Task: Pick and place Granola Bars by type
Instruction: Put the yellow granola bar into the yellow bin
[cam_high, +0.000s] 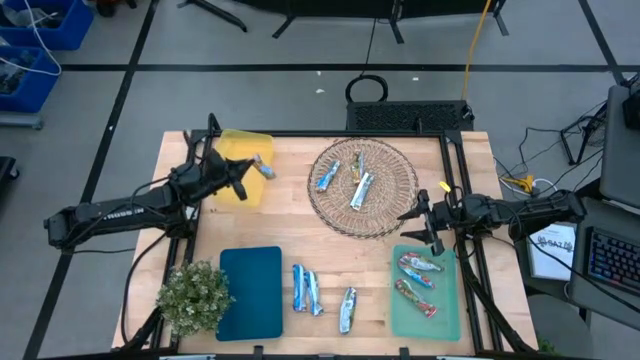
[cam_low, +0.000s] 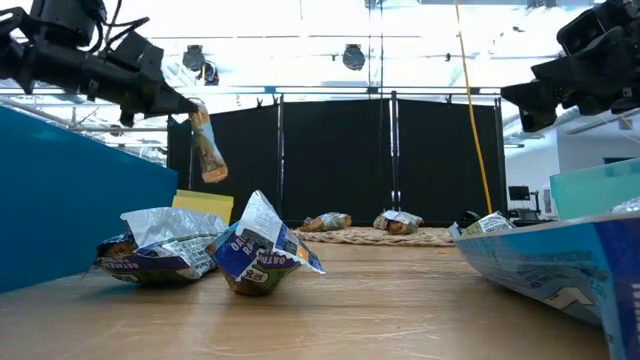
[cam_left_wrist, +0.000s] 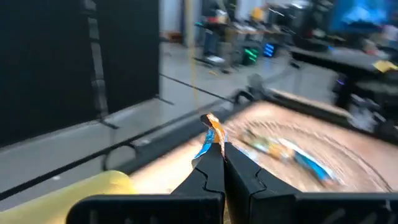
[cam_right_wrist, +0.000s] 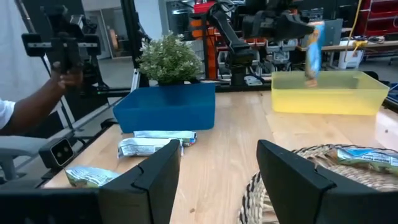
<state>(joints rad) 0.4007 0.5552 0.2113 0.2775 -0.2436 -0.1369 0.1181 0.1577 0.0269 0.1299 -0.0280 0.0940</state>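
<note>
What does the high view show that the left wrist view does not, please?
Only the high view shows the green tray with three red-wrapped bars, the teal tray, the plant, three loose bars and the right gripper, jaws open. Only the left wrist view shows the room far behind the table. Both share the left gripper shut on a granola bar, the yellow tray and the wicker basket.

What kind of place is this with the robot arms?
Probably a robot lab or workshop. Two arms work at a wooden table on a metal frame, cables trail over the floor, and racks of equipment and a black curtain stand behind.
</note>
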